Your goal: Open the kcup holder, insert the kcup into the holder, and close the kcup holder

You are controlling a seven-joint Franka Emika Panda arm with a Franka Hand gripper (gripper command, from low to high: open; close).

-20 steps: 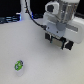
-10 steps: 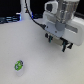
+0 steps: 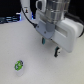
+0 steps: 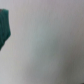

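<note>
The kcup [image 3: 19, 65], a small round white pod with a green-and-white top, lies on the pale table at the exterior view's lower left. My gripper [image 3: 50, 46] hangs above the table toward the exterior view's upper right of the pod, well apart from it. Its two fingertips, one teal [image 3: 44, 41] and one dark [image 3: 57, 51], stand apart with nothing between them. The kcup holder does not show clearly in either view. The wrist view shows only blurred pale table [image 4: 50, 45] and a dark teal shape [image 4: 4, 27] at the picture's edge.
The grey-white arm [image 3: 52, 15] fills the upper middle of the exterior view. Dark blurred objects [image 3: 10, 19] stand along the back at the exterior view's left, and a dark area [image 3: 76, 17] shows behind the arm at its right.
</note>
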